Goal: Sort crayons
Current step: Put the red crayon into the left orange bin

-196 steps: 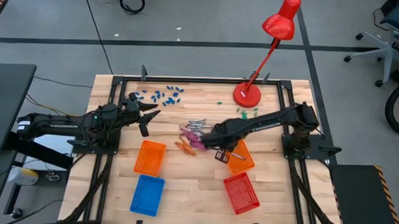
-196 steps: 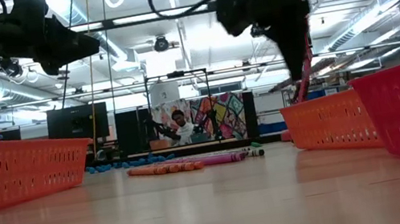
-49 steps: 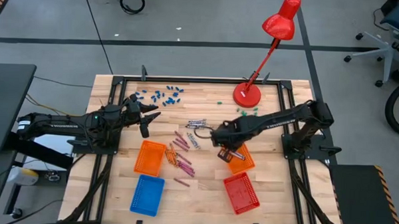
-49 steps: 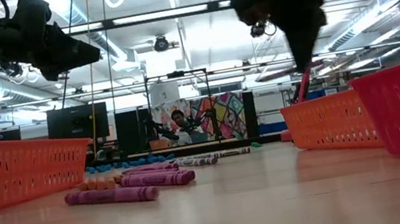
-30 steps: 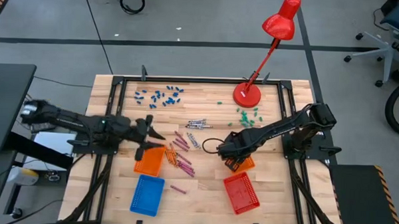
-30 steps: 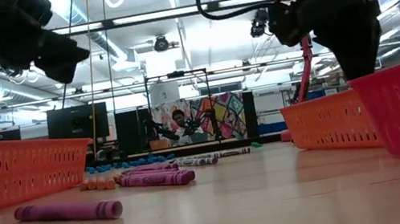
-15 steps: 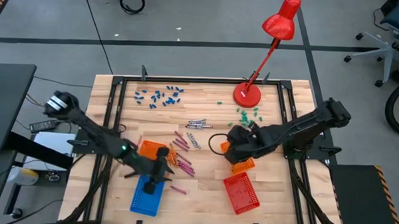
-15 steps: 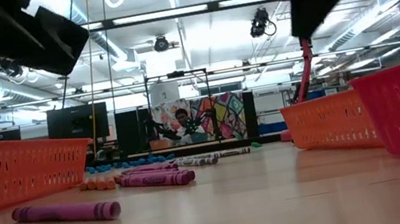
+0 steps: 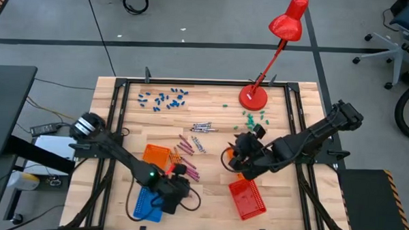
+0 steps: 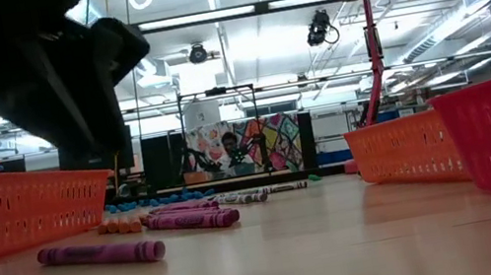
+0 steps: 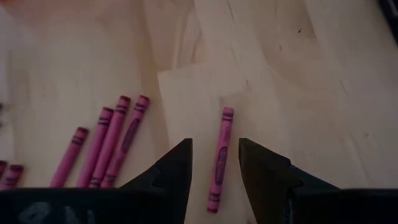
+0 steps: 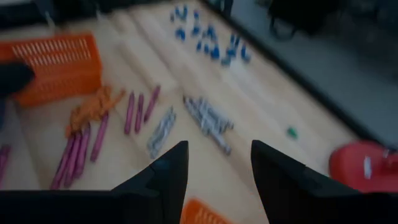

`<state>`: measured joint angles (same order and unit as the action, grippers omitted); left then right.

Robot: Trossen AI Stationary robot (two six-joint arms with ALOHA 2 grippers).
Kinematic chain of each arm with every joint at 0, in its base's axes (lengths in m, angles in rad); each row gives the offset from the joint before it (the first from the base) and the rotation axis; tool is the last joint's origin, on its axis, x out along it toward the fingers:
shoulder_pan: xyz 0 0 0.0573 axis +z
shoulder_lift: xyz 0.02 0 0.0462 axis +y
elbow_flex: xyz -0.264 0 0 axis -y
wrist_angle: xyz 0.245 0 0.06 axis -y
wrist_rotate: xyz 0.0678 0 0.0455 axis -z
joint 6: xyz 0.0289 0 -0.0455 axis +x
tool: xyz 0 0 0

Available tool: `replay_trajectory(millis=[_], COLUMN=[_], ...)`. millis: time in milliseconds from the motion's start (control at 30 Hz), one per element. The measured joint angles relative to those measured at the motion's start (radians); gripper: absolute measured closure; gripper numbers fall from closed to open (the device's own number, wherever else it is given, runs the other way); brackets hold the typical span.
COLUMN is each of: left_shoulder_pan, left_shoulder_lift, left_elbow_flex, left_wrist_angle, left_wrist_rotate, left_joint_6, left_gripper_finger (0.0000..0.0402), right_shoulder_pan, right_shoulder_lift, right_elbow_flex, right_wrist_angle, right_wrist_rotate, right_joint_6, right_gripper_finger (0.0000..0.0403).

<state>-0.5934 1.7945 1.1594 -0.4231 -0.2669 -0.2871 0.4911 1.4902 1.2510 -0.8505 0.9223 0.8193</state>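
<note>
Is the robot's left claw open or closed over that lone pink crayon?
Open. The left gripper hovers with a gap between its fingers, and the pink crayon lies flat on the table inside it.

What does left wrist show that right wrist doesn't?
Only left wrist: a lone magenta crayon lined up between the open left end effector fingers, not yet gripped.

Only right wrist: grey crayons, orange crayons, an orange basket, scattered blue pieces, and the open, empty right end effector.

Both: grouped magenta crayons on the wooden table.
</note>
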Motion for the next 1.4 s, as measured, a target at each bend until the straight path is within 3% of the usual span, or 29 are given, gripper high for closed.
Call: replay_trajectory(millis=[167,467,1400], left_shoulder_pan=[0.005,0.008,0.091], left_shoulder_lift=[0.057,0.081,0.147], left_elbow_flex=[0.028,0.027,0.030], left_wrist_angle=[-0.003,-0.050,-0.037], left_wrist_rotate=[0.010,0.008,0.139], left_joint_6=[0.002,0.053,0.071], left_gripper_finger=[0.0259,0.0259,0.0260], right_shoulder_pan=[0.025,0.033,0.010], right_shoulder_lift=[0.000,0.000,0.000], right_elbow_flex=[0.000,0.000,0.000], right_wrist_angle=[0.182,0.468,0.490], right_wrist_rotate=[0.107,0.129,0.131], right_joint_6=[-0.169,-0.492,-0.561], right_gripper_finger=[0.0225,0.0225,0.0225])
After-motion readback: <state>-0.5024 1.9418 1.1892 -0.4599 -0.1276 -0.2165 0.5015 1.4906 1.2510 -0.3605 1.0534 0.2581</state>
